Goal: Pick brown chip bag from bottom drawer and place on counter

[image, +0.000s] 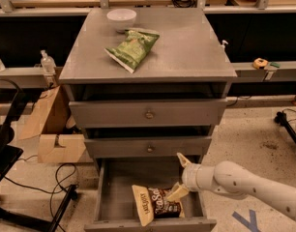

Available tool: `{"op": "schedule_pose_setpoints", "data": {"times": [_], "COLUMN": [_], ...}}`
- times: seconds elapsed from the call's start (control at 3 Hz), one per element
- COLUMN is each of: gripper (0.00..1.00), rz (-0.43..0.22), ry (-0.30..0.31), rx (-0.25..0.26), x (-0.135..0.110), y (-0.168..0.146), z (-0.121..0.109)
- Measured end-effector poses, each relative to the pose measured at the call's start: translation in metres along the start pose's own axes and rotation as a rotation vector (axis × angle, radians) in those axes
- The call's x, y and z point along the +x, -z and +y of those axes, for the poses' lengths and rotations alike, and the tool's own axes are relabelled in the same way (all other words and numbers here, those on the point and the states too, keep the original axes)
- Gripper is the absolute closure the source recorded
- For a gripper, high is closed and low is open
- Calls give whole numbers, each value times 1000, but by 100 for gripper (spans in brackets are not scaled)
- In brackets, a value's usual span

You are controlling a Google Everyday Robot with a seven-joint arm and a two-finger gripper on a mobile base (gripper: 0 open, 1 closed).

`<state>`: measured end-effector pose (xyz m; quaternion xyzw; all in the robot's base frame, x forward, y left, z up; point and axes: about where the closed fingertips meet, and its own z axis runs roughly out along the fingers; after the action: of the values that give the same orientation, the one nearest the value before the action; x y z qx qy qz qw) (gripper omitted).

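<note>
The brown chip bag [156, 203] lies flat in the open bottom drawer [114, 192], cream-yellow end toward the left. My gripper [180, 176] reaches in from the right on a white arm, over the drawer's right side. It is open: one finger points up near the middle drawer front, the other fingertip [175, 193] is above the bag's right upper edge. The counter [186, 47] is the grey cabinet top above.
A green chip bag [132, 49] and a white bowl [121, 18] lie on the counter's left rear part. Two closed knob drawers sit above the open one. A cardboard box [53, 129] and cables are on the floor at left.
</note>
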<state>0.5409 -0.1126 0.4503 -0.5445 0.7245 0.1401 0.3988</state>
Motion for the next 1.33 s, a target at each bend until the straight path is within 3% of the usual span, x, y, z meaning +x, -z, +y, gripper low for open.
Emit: {"op": "schedule_pose_setpoints", "data": {"times": [0.33, 0.67, 1.0, 1.33], "gripper": [0, 0, 0, 0], "rz": [2, 24, 48, 117], "ry": [-41, -54, -55, -43], "rx": [-47, -141, -213, -276], "x": [43, 72, 88, 107], "y": [-59, -111, -145, -168], "z": [15, 36, 51, 62]}}
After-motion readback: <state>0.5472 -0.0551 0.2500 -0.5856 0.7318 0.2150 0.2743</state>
